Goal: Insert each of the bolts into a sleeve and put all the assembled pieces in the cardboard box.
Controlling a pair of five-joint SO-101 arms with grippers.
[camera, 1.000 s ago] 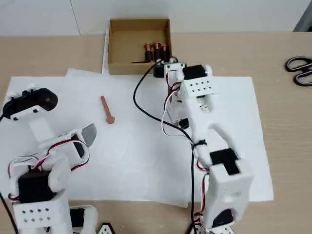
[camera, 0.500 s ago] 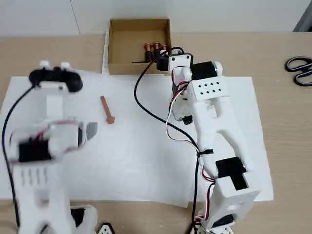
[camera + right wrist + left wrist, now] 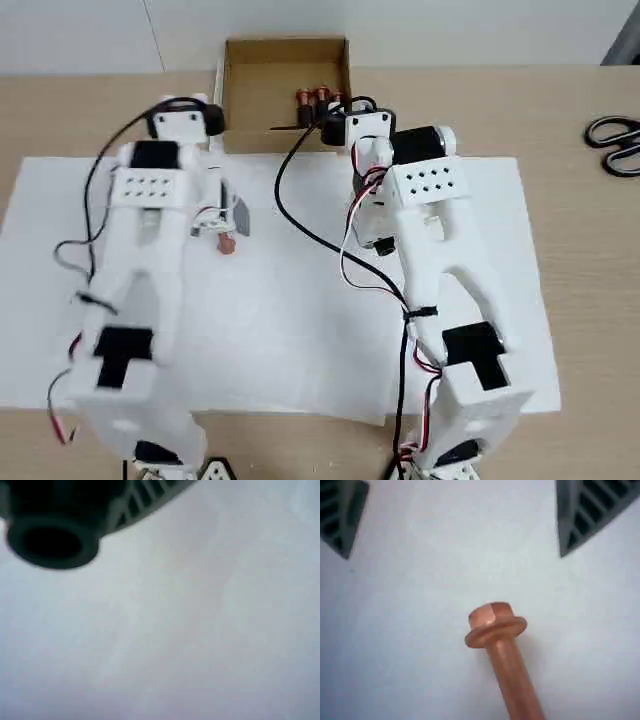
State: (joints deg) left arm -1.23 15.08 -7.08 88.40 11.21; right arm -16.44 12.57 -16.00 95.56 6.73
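A copper bolt [image 3: 500, 645] lies on the white sheet [image 3: 300, 320], its flanged head pointing toward my left gripper [image 3: 460, 515]. That gripper hangs open just above it, a dark fingertip on either side. From above, the left gripper [image 3: 224, 220] covers most of the bolt [image 3: 227, 244]. My right gripper [image 3: 75, 510] is shut on a black sleeve [image 3: 52, 542] whose open end faces the camera, above bare sheet. The right arm [image 3: 420, 190] sits just in front of the cardboard box [image 3: 232, 100], which holds several assembled copper-and-black pieces [image 3: 320, 100].
Black scissors [image 3: 615, 140] lie on the wooden table at the far right. Black cables [image 3: 300, 225] trail over the sheet between the two arms. The box stands at the back edge of the sheet.
My left arm has swung from the near left corner out over the bolt. The right arm shifted slightly to the right a second ago, then kept still.
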